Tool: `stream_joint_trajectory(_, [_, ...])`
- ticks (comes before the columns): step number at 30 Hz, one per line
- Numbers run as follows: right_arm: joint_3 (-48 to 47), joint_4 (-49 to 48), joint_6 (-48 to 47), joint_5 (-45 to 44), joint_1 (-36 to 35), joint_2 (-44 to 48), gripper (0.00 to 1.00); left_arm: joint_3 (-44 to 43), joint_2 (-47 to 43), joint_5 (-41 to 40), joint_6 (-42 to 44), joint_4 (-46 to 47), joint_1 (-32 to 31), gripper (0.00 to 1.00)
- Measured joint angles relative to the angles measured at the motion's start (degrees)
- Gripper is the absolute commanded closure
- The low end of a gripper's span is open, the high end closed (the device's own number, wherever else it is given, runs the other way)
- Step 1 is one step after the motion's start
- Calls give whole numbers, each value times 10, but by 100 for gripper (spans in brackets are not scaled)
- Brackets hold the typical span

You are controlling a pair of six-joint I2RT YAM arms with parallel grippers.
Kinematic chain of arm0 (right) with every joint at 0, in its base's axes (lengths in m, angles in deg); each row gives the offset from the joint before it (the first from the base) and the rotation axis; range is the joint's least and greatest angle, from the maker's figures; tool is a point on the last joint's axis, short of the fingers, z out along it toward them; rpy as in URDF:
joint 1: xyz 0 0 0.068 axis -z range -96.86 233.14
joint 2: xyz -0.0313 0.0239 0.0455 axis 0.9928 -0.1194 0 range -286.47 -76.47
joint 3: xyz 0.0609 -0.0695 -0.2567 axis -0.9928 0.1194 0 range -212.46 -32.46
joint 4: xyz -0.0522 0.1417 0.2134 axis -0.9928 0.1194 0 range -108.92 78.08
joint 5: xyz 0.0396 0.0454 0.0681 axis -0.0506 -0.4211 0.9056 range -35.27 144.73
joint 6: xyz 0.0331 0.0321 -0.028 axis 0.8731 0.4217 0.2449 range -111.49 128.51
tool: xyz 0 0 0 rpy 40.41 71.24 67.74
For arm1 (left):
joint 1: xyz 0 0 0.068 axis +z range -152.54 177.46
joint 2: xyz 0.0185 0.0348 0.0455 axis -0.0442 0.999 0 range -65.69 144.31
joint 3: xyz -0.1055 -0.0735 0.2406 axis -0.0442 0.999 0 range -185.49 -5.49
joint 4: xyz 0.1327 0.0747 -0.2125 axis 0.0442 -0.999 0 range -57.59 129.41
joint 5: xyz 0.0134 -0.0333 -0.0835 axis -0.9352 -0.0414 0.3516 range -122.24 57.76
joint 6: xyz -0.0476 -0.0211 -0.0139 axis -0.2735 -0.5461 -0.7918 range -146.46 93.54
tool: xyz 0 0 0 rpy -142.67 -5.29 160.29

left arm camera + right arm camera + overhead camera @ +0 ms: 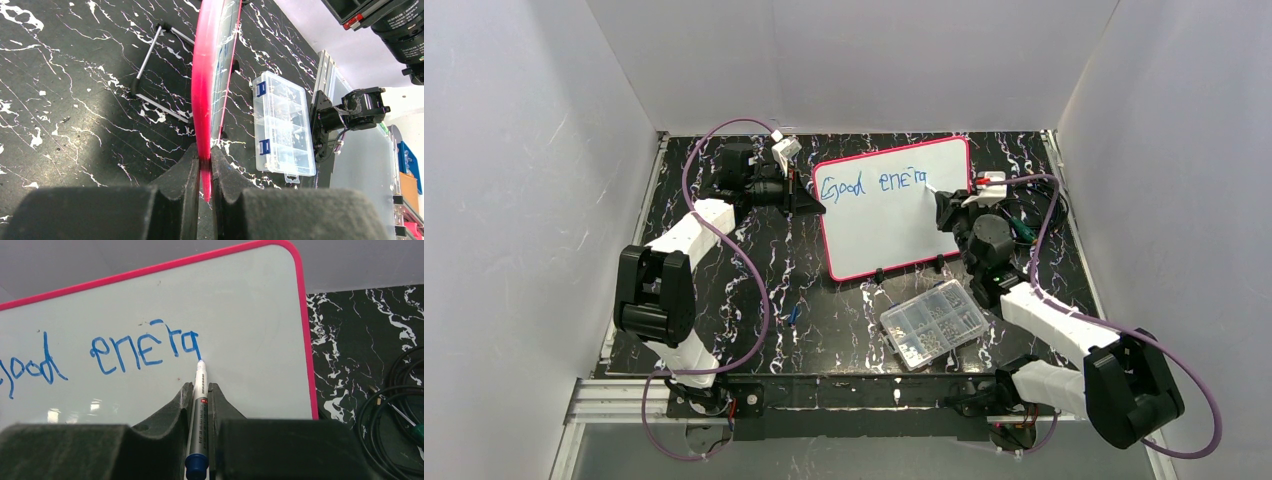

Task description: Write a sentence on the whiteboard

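**Left arm.** The left arm (689, 235) rises from its base at the near-left corner of the bench (824, 320), bends sharply at the elbow and runs toward the far-left area. Its wrist turns inward to the right. The left fingers (197, 162) are clenched on the pink-red frame at the left edge of the whiteboard (894, 215). In the left wrist view the frame passes edge-on between the 2 pads, and both pads touch it.

**Right arm.** The right arm (1049, 315) starts at the near-right corner, folds at the elbow and extends its forearm toward the far side, with its wrist just beside the board's right edge. The right fingers (189, 397) grasp a marker (199, 405) by its barrel. The blue rear end of the marker lies below the pads and its tip projects beyond them.

**Task object.** The whiteboard stands tilted on its small black feet at the far-centre of the bench, with its face toward the arms. The sentence (874, 183) forms 1 line of blue handwriting near the top edge, legible as "Good ener" followed by 1 further letter that resembles a "g". The marker tip touches the board at the lower end of that last letter, right of the other words and well inside the right frame.

**Other items.** A clear parts box (932, 323) lies on the bench between the board and the near edge. Black cables (395, 410) lie to the right of the board.
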State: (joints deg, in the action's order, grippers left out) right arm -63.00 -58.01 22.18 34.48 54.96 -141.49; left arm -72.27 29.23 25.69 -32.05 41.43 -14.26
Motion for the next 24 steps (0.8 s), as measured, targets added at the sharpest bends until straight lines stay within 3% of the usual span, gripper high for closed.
stream_joint_trajectory(24, [-3,4,26,7,-19,12,99,0,0,0,1,0,0,100])
